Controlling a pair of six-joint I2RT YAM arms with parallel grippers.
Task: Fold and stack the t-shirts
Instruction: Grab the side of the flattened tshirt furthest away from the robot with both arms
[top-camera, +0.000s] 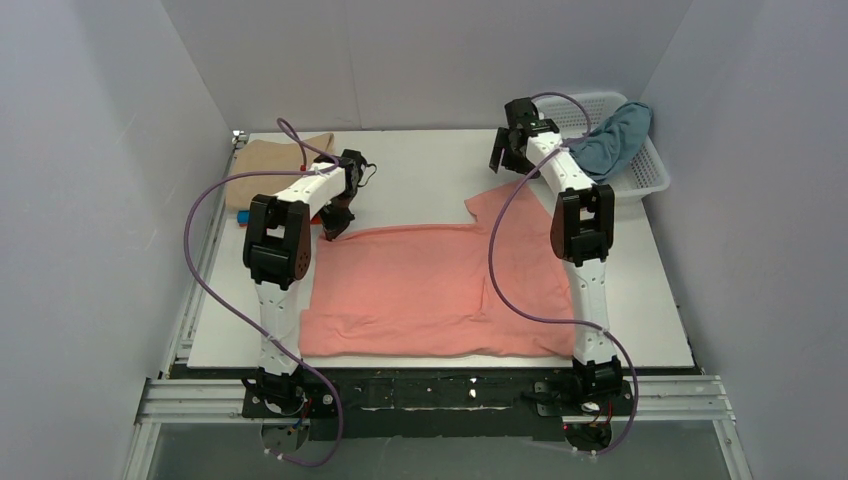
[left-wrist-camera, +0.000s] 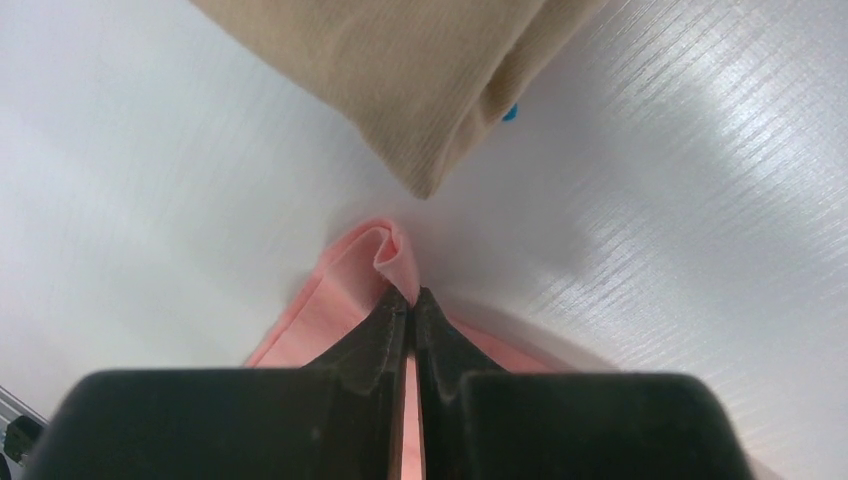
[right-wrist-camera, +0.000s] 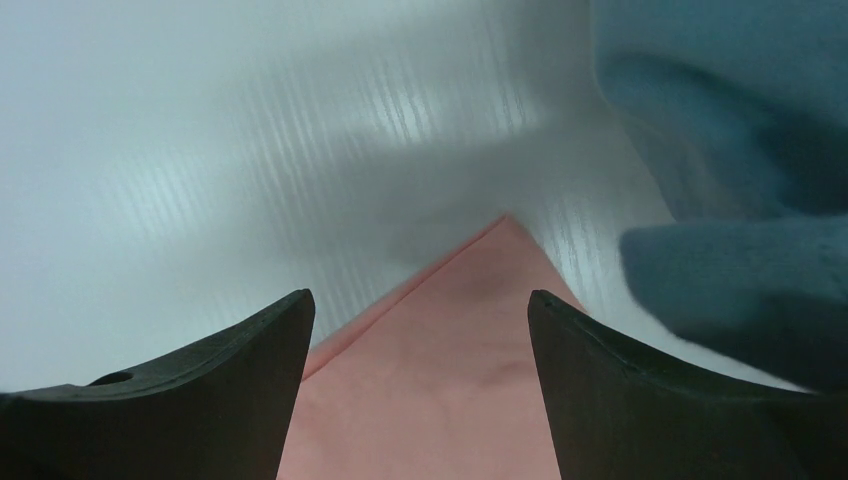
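- Top external view: a white table (top-camera: 420, 170) carries a salmon pink t-shirt (top-camera: 430, 290), spread almost flat across the near middle, with one sleeve reaching toward the far right.
- A white lattice basket (top-camera: 645, 180) stands beyond the salmon pink t-shirt's far right corner, near that sleeve.
- A beige tan t-shirt (top-camera: 275, 170) lies folded beyond the salmon pink t-shirt's far left corner, close to it but apart.
- A dusty grey-blue t-shirt (top-camera: 612, 140) hangs out of the basket over the rim facing the salmon pink t-shirt.
- The left gripper (top-camera: 335, 228) sits at the salmon pink t-shirt's far left corner. The left wrist view shows its jaws pressed together on a small raised fold of that pink cloth.
- The right gripper (top-camera: 505, 160) hovers over the tip of the salmon pink t-shirt's far right sleeve. In the right wrist view its jaws stand wide apart, one to each side of the pink point, gripping nothing.
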